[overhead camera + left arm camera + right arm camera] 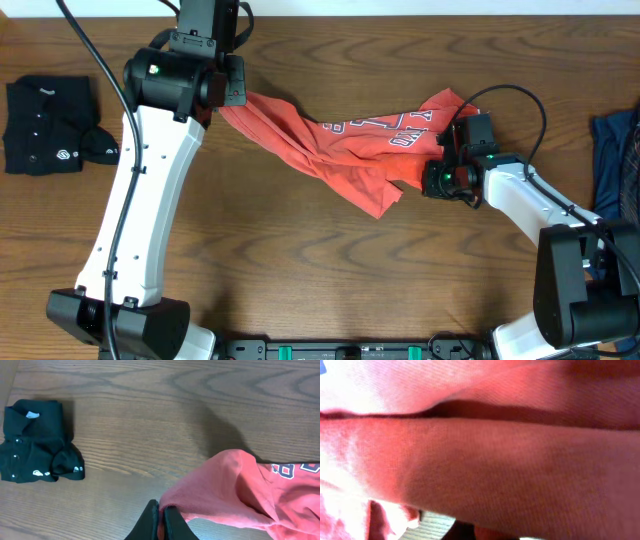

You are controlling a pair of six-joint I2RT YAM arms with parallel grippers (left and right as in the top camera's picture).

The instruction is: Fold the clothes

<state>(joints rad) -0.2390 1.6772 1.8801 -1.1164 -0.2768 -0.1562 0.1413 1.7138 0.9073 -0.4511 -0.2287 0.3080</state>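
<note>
Left hand (161, 519) pinching coral T-shirt (340, 150) (one corner), right hand (438, 165) closed on opposite edge

Seen from the right wrist, T-shirt (480, 460) cloth fills nearly everything, soft and out of focus. It buries the right end effector (437, 165), but overhead that one is closed on the shirt's edge. The left end effector (161, 522) shows only fingertips, and overhead its arm covers it. The lettering (395, 130) is crumpled, but a few letters can be read. At the desk's right edge a blue garment (618, 160) is cut off.
</note>
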